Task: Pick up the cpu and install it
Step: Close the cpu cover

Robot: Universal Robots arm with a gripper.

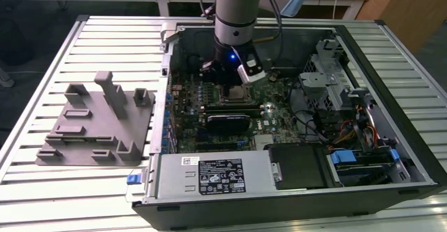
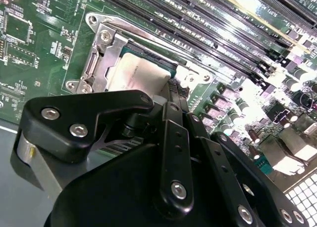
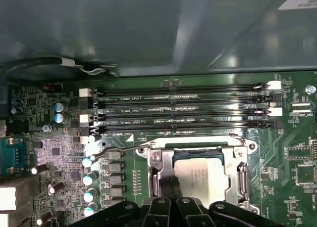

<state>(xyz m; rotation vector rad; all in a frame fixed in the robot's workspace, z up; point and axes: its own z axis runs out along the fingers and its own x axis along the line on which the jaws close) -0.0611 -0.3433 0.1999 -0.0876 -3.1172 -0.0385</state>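
The gripper [image 2: 172, 91] linkage covers one edge of the cpu [image 2: 136, 76] in both wrist views. In the exterior view the arm [image 1: 237, 7] is cut off by the upper edge; cpu detail there too small to tell.

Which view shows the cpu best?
The first wrist view: the cpu is seen almost square-on inside its socket. The second wrist view shows it slanted, partly behind the gripper; the exterior view shows a pale square.
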